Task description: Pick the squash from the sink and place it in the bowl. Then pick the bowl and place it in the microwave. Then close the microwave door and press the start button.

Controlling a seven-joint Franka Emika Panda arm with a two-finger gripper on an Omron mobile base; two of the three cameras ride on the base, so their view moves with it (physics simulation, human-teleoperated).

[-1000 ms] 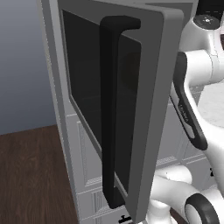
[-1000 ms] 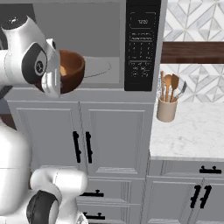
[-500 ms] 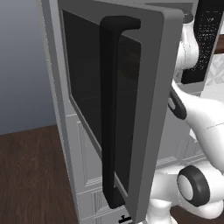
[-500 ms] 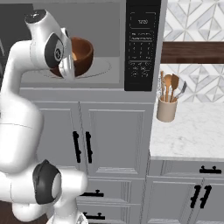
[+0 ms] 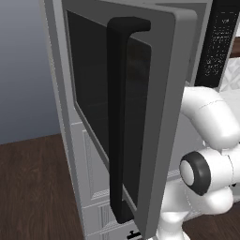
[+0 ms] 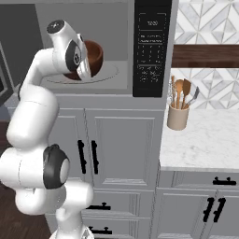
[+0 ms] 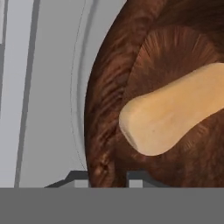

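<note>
The squash [image 7: 168, 111] lies inside the bowl [image 7: 109, 113], its pale rounded end toward the bowl's near wall; its other end is cut off by the right edge of the hand view. One squash, one bowl. In the right base view the bowl [image 6: 95, 56] sits inside the microwave [image 6: 112, 32], on the round turntable [image 6: 109, 74], and the arm's hand covers the bowl's left half, so its contents cannot be seen from there.

The gripper [image 7: 108, 177] stands at the bowl's rim: the two finger tips rise on either side of the wall, narrowly apart, with the rim between them. Whether the pads press the wood or stand just off it is hard to tell, since just the very tips show above the bottom of the view.

The microwave door [image 5: 159, 117] stands open, swung out toward the left camera, with its dark glass pane and one long black handle [image 5: 119, 117] facing the viewer. It hides most of the microwave's cavity from that side. The black keypad [image 6: 150, 46] runs down the microwave's right side; its markings are too small to read.

To the right, on the white marble countertop [image 6: 205, 144], stands one beige holder [image 6: 177, 116] with several wooden utensils in it, too crowded to count surely.
</note>
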